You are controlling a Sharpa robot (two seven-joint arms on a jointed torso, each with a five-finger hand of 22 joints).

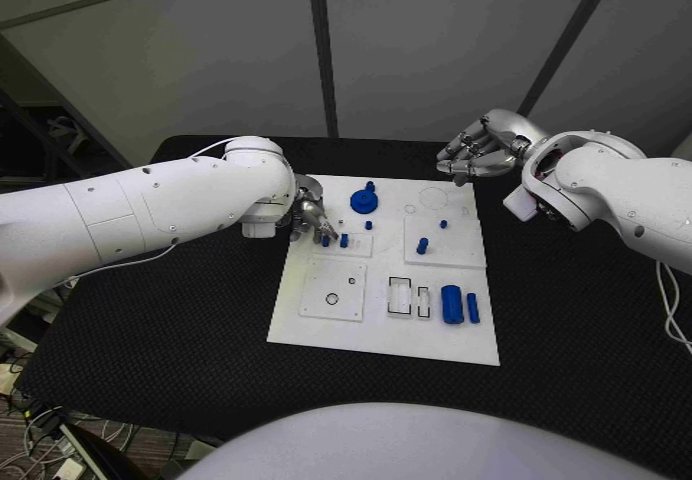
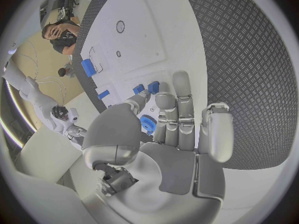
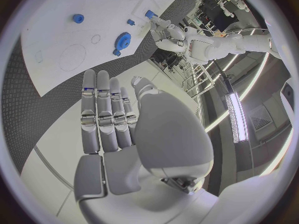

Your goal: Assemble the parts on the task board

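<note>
The white task board lies in the middle of the black table. A blue gear stands near its far edge, and small blue pegs stand on its left and centre. A blue cylinder and a thin blue bar lie at its right. My left hand hovers at the board's far left edge, beside the pegs. Its fingers are partly curled with nothing in them, and the gear shows between thumb and fingers. My right hand hangs beyond the board's far right corner, holding nothing, its fingers straight.
Raised white plates with round and rectangular cutouts sit on the board. The black table stretches out on both sides of the board. A light grey wall panel stands behind the table's far edge.
</note>
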